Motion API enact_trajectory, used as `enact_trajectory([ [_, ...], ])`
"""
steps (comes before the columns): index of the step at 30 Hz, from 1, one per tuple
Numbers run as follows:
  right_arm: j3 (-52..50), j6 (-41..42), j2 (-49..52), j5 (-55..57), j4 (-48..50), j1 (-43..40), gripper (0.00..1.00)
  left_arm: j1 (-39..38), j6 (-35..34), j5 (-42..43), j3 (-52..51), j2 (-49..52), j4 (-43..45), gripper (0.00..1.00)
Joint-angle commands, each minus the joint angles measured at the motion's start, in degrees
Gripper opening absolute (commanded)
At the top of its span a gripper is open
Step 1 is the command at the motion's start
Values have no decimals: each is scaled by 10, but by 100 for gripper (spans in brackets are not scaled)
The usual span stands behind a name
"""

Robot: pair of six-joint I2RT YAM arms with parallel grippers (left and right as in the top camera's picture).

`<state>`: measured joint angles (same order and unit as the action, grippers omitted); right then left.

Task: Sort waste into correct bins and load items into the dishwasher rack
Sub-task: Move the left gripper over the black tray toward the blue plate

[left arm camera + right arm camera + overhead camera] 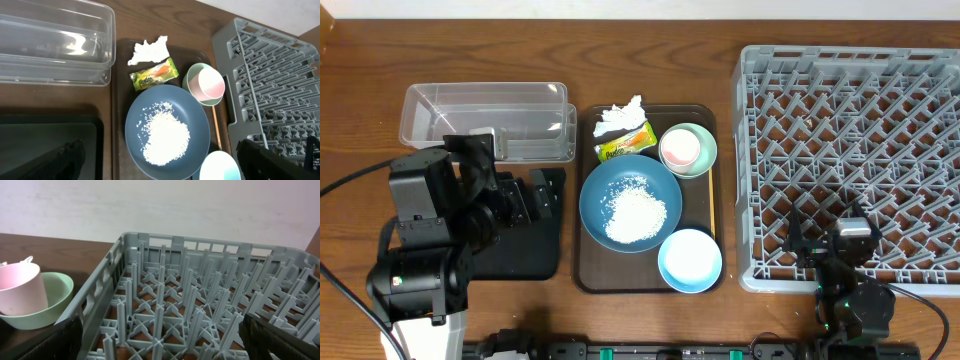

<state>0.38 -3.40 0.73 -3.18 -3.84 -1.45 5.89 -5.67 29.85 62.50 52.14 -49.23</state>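
The dark-blue dish (pixel 595 190) holds the rice heap (pixel 635 212) on a brown serving tray. Behind it lie the white tissue (pixel 618 118) and the yellow-green wrapper (pixel 625 143). The pink cup (pixel 680 147) sits in the pale-green bowl (pixel 707 160). The light-blue bowl (pixel 690 260) is at the tray's front and the wooden stick (pixel 712 215) lies along its right side. The clear tub (pixel 485 120) and the black tray (pixel 520 250) are on the left, the grey rack (pixel 850 130) on the right. My left gripper (pixel 535 195) is open and empty over the black tray. My right gripper (pixel 828 232) is open and empty over the rack's front.
The brown serving tray (pixel 582 270) lies between the black tray and the rack. My left arm's body (pixel 420 250) covers the black tray's left part. The table's back edge meets a white wall.
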Motion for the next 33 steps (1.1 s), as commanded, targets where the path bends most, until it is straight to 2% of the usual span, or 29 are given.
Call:
enact_trajectory([
  [1, -1, -5, -1, 1, -2, 6, 99, -2, 11, 8, 12, -2, -2, 99],
  [15, -1, -5, -1, 2, -2, 6, 99, -2, 4, 11, 12, -2, -9, 99],
  [22, -1, -5, -1, 1, -2, 6, 99, -2, -7, 67, 12, -2, -6, 99],
  [28, -1, -5, -1, 1, -2, 6, 99, -2, -8, 73, 12, -2, -7, 99],
  [33, -1, -5, -1, 2, -2, 6, 99, -44, -2, 71, 38, 8, -16, 99],
])
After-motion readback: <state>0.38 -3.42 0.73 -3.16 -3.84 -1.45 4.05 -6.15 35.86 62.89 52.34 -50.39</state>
